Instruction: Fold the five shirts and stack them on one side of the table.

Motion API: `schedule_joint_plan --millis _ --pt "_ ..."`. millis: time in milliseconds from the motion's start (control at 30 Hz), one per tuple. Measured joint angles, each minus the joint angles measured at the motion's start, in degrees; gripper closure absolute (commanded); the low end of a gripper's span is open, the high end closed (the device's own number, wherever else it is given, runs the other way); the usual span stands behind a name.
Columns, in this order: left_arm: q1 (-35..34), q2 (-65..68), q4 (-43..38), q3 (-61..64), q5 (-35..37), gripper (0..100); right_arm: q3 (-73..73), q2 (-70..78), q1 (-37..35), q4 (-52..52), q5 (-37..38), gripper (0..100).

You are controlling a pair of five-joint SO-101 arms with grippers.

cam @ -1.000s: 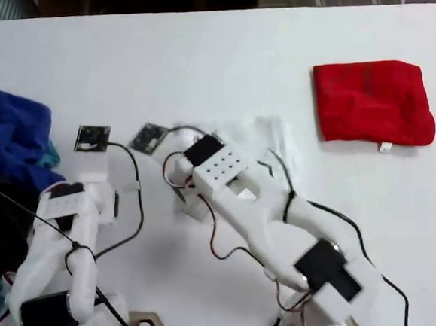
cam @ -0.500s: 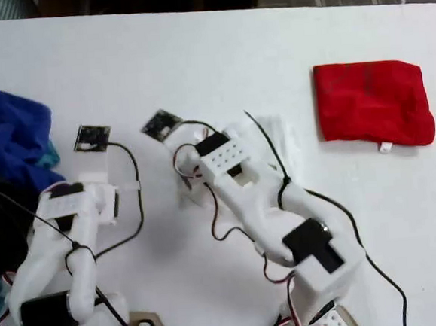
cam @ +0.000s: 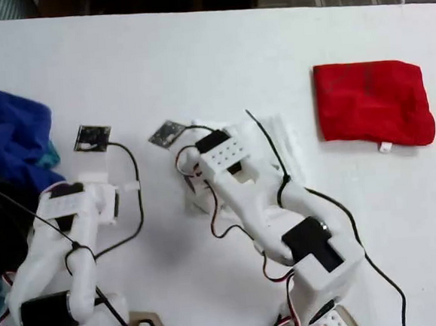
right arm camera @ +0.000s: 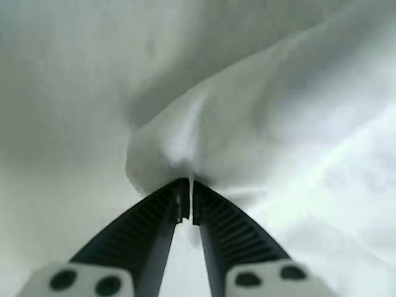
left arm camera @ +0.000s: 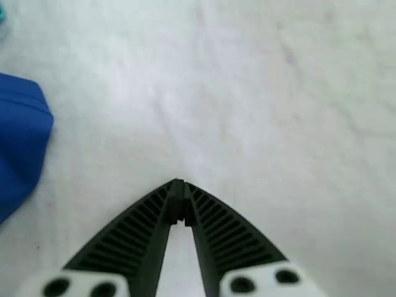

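White shirt (right arm camera: 260, 117) is clamped at a fold in my right fingers (right arm camera: 151, 229), so I should draw it slowly, low over the desk (left arm camera: 260, 93), with my left fingers (left arm camera: 145, 226) together and empty.

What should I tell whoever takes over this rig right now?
Left gripper: shut, empty, over bare table beside the blue shirt.
Right gripper: shut on a fold of the white shirt, mid-table.
Done: red shirt lies folded on the right side.
Left: finish folding the white shirt and stack it on the red one. Then work through the pile at the left edge: blue shirt, dark cloth and teal cloth.
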Motion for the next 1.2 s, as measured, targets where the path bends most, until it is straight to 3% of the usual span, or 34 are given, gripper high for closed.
schedule_joint_plan --millis 167,333,600,833,967,1200 --pt "0.0 0.0 0.0 0.0 0.0 97 -6.6 -7.3 5.7 -0.7 0.0 97.9" --pt "0.0 0.0 0.0 0.0 0.0 97 -8.4 -6.4 12.7 -9.6 -0.1 97.8" --pt "0.0 0.0 0.0 0.0 0.0 97 -10.3 7.8 7.0 -18.9 0.0 97.9" --pt "0.1 0.0 0.0 0.0 0.0 97 -24.4 20.5 4.0 -19.5 0.0 97.9" --pt "-0.1 0.0 0.0 0.0 0.0 97 -34.3 24.4 4.2 -13.8 0.0 97.9" --pt "-0.1 0.0 0.0 0.0 0.0 97 -58.1 24.4 8.2 7.5 0.0 97.8"
